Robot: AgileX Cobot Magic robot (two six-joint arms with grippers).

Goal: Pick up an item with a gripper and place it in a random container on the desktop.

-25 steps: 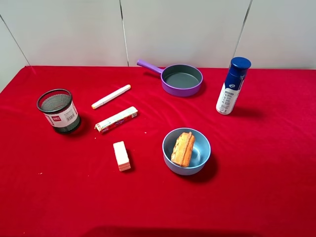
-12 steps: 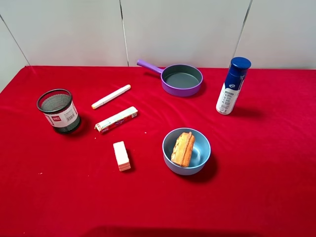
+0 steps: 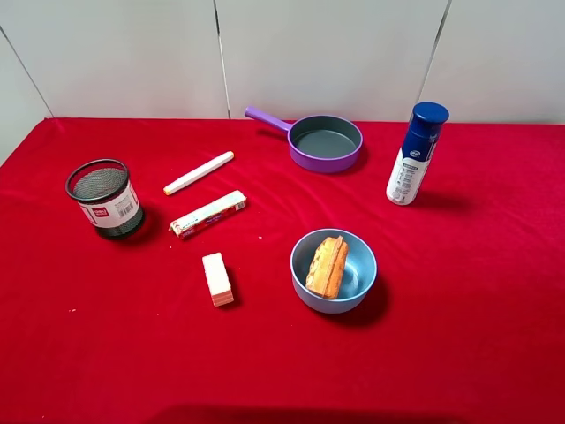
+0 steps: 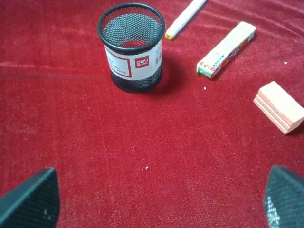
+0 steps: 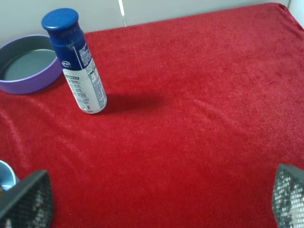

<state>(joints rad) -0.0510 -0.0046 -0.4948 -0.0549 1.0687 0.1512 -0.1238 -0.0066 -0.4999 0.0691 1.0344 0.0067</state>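
Note:
The orange-brown waffle wedge [image 3: 327,266] lies inside the round light blue bowl [image 3: 357,287] on the red desktop [image 3: 459,309], right of centre. A sliver of the bowl's rim [image 5: 4,172] shows in the right wrist view. Neither arm shows in the exterior high view. The left gripper [image 4: 156,202] is open and empty, its fingertips [image 4: 31,199] wide apart over bare cloth near the black mesh cup [image 4: 132,45]. The right gripper [image 5: 156,202] is open and empty, its fingertips [image 5: 26,202] wide apart over the cloth in front of the blue bottle [image 5: 76,61].
A black mesh pen cup [image 3: 104,197] stands at the left. A white marker [image 3: 199,172], a wrapped candy bar [image 3: 208,214] and a pale block [image 3: 217,278] lie left of centre. A purple pan [image 3: 322,141] sits at the back, a blue-capped bottle [image 3: 415,155] at back right.

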